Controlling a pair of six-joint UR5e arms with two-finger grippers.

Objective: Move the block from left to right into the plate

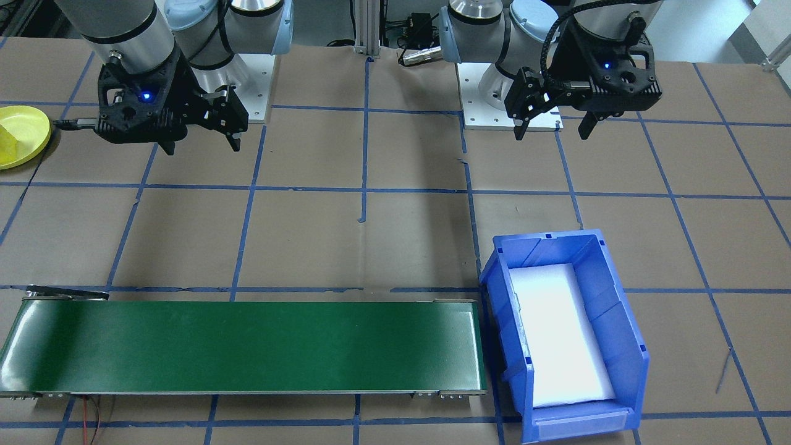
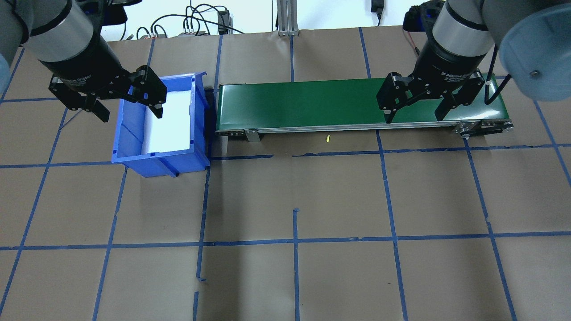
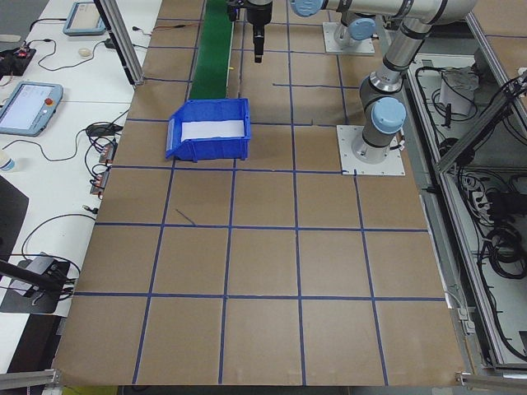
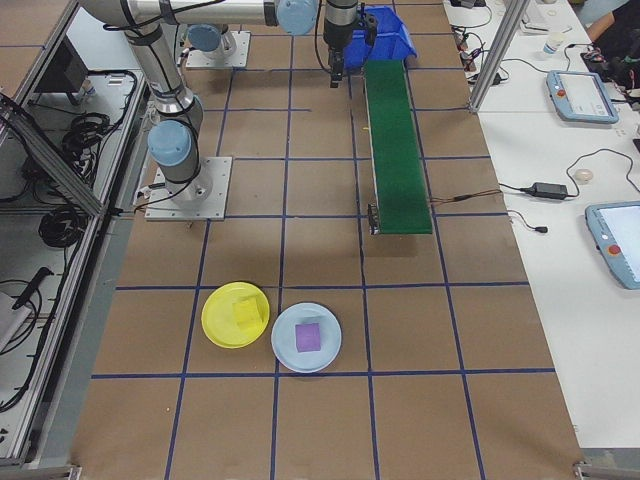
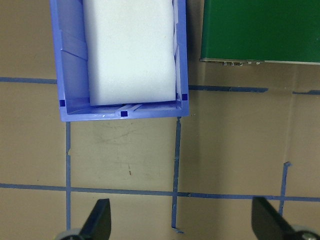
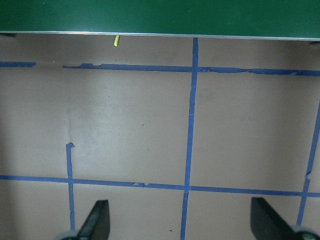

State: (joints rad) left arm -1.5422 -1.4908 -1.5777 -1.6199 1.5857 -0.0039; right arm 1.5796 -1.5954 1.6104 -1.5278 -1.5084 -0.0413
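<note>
The yellow plate [image 4: 232,322] lies on the table far out on my right, with a yellow block [image 4: 246,312] resting in it. The front-facing view catches the same plate [image 1: 28,127] and block [image 1: 11,142] at its left edge. My right gripper [image 1: 201,145] [image 2: 414,117] hangs open and empty above the table beside the green conveyor's right end, well away from the plate. My left gripper [image 1: 554,128] [image 2: 129,111] is open and empty too, hovering by the blue bin. Each wrist view shows only bare table between the fingertips [image 5: 97,222] [image 6: 97,222].
A blue bin [image 1: 618,321] [image 2: 129,133] lined with white foam stands at the left end of the green conveyor belt [image 1: 247,346] [image 2: 312,100]. A light-blue plate [image 4: 290,350] holding a purple block [image 4: 307,337] touches the yellow plate. A tiny yellow scrap [image 2: 328,138] lies by the belt.
</note>
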